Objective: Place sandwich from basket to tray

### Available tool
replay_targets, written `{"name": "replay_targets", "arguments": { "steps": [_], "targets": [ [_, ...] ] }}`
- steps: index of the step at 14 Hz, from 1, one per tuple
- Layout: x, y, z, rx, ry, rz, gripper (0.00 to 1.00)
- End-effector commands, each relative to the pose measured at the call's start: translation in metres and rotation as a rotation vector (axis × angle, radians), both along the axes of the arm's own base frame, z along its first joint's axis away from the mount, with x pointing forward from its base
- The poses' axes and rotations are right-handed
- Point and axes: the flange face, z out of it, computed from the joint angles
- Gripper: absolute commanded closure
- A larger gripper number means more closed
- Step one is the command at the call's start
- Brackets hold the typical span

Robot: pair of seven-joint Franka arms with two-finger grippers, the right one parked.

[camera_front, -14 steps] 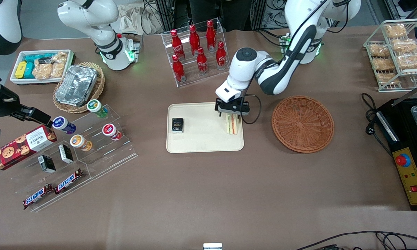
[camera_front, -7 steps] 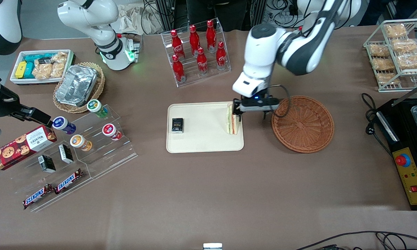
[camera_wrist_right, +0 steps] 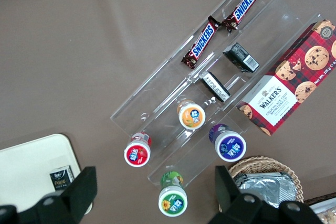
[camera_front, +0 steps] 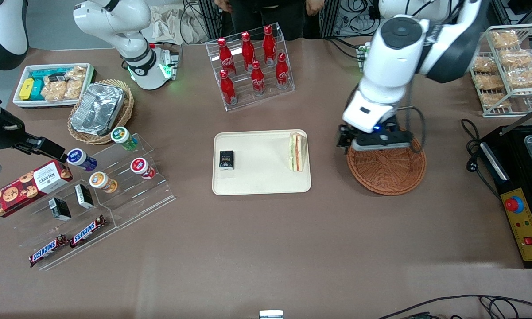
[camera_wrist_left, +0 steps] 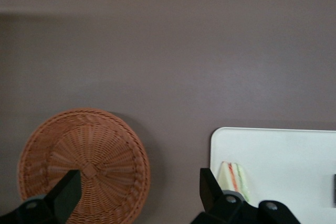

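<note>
Gripper hangs above the basket's edge nearest the tray, fingers spread wide with nothing between them. Sandwich stands on its edge on the tray, close to the rim facing the basket, untouched by the gripper. A small black box sits on the same tray, well apart from the sandwich, toward the parked arm's end. Basket holds nothing visible and lies just beside the tray on the brown table.
</note>
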Motion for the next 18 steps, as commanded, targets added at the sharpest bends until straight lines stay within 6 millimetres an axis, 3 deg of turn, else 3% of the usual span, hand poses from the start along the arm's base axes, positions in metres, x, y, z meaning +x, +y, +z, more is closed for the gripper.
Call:
{"name": "replay_targets", "arguments": {
  "steps": [1,3,9,12,15,18],
  "targets": [
    [-0.003,0.032,0.026,-0.011,0.032,-0.023,0.00],
    [-0.015,0.046,0.050,-0.013,0.034,-0.054,0.00],
    [-0.034,0.142,0.092,0.041,0.114,-0.120,0.00],
    [-0.033,0.150,0.100,0.038,0.116,-0.107,0.00],
    [-0.011,0.150,0.104,0.028,0.145,-0.105,0.00],
    [0.017,0.147,0.122,-0.023,0.187,-0.106,0.00]
  ]
}}
